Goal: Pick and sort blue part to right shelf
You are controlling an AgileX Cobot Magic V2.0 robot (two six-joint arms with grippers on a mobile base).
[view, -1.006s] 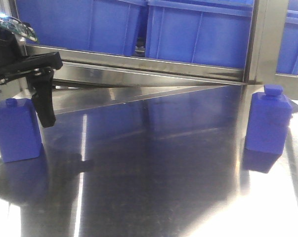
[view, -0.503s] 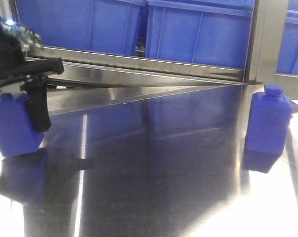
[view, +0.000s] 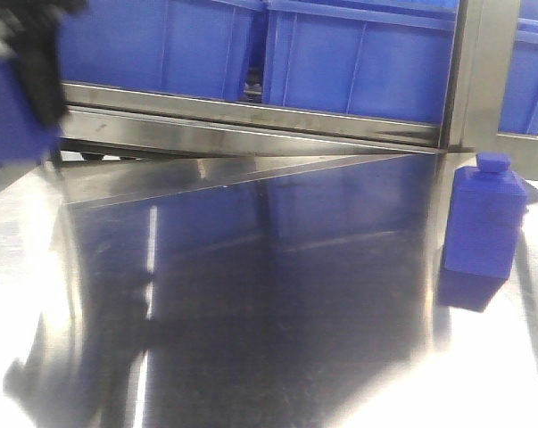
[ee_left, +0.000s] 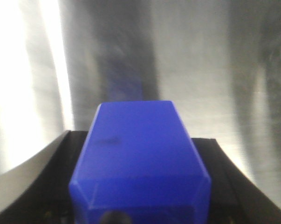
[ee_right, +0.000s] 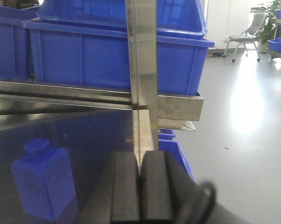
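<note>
My left gripper is shut on a blue bottle-shaped part and holds it well above the steel table at the far left, blurred by motion. In the left wrist view the blue part fills the space between the black fingers, the table far below. A second blue part stands upright at the table's right edge by the shelf post; it also shows in the right wrist view. My right gripper is shut and empty, to the right of that part.
A steel shelf rail runs along the back with large blue bins on it. A vertical steel post stands at the back right. The steel table is shiny. Open floor and a chair lie to the right.
My left gripper has lifted the left blue part off the table, up and to the left. The right blue part has not moved.
</note>
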